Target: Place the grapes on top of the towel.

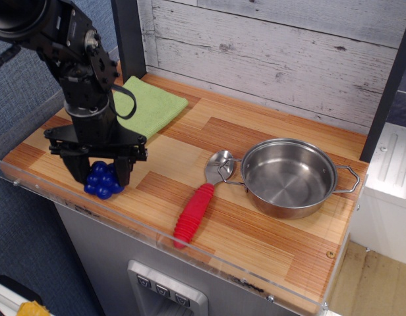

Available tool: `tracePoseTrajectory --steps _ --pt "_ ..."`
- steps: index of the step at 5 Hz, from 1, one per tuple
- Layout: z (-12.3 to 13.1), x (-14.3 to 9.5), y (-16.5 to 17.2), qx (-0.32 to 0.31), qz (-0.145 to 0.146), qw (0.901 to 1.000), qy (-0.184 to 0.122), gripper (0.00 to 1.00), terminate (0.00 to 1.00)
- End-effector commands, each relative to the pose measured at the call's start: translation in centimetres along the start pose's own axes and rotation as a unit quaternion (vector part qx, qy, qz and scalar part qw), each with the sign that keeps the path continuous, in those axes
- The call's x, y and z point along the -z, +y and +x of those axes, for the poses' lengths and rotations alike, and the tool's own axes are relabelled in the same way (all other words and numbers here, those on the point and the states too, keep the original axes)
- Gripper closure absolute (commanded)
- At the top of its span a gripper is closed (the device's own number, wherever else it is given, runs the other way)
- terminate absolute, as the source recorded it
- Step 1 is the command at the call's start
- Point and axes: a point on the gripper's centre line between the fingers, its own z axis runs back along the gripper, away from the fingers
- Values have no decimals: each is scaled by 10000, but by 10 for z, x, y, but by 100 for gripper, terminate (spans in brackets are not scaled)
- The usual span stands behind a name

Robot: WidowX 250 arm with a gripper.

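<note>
The deep-blue grapes (100,184) sit on the wooden counter near its front left edge. My black gripper (99,172) points straight down over them, with one finger on each side of the bunch, pressed against it. The grapes still rest on the counter. The light-green towel (151,105) lies flat at the back left of the counter, just behind the gripper; my arm hides its left part.
A steel pan (287,176) stands at the right. A spoon with a red ribbed handle (194,214) lies between the pan and the grapes. A clear acrylic lip (209,260) runs along the counter's front edge. A dark post (129,36) stands behind the towel.
</note>
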Motion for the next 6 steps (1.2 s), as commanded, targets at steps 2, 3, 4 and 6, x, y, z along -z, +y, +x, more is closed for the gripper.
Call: tracePoseTrajectory --steps 2,3,4,6 --pt "8 -17 6 -9 -147 9998 -157 100 0" --pt "20 -35 8 -132 -358 9990 -242 100 0" --pt "34 -47 4 -119 -275 9990 -325 100 0" --pt "94 -56 4 -370 -452 9961 -664 100 0"
